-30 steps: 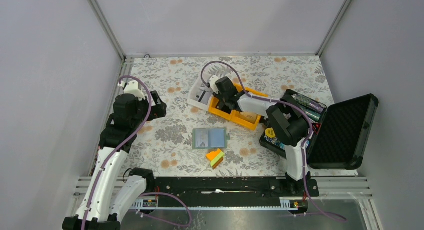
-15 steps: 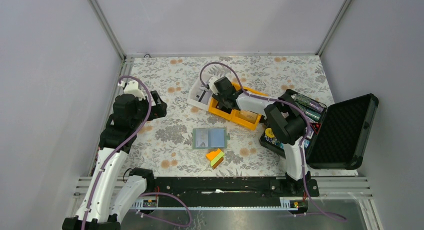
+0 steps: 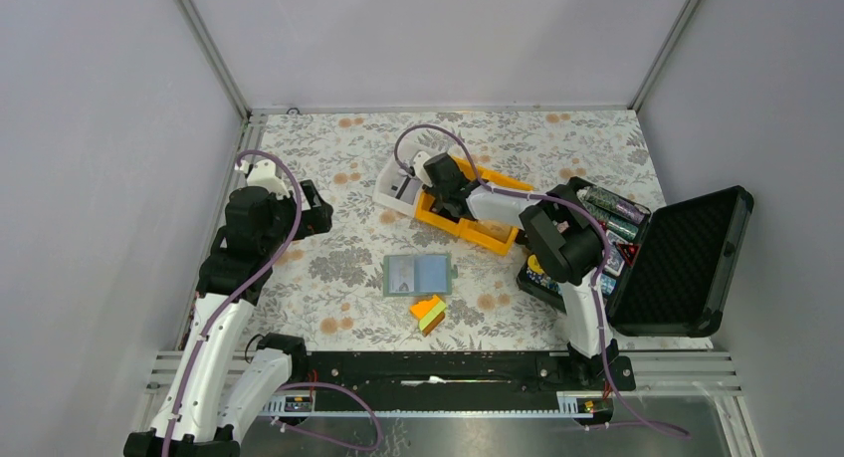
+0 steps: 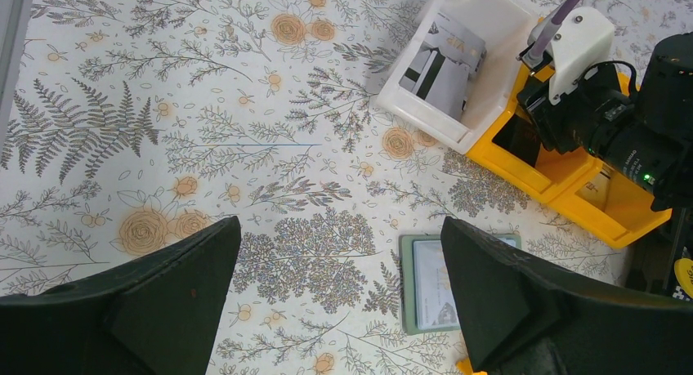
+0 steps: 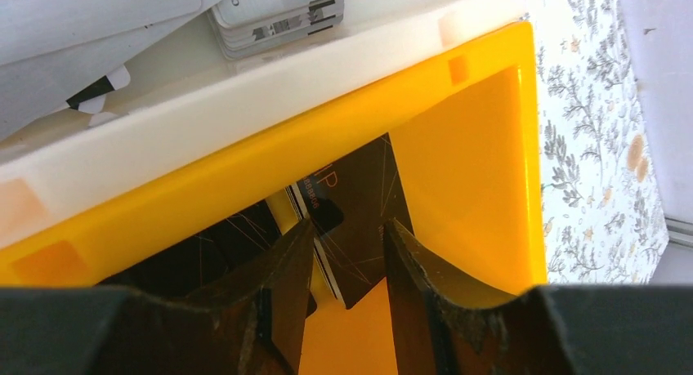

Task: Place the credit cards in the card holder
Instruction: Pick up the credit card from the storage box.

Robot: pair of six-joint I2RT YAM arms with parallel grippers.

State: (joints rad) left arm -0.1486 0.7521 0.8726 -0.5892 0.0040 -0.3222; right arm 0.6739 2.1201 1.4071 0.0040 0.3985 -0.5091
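Barely started. The card holder (image 3: 418, 275) lies open mid-bench (image 3: 328, 158), and I can't spot any cards in it. The credit cards (image 4: 448, 60) sit in the far bins. The right gripper (image 5: 347, 228) is partly apart over the black card (image 5: 364, 191), and the left gripper (image 4: 337, 228) is wide apart, empty.

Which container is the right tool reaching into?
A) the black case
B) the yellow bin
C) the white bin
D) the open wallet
B: in the right wrist view the right tool is down inside the yellow bin, with a black card showing between its fingers.
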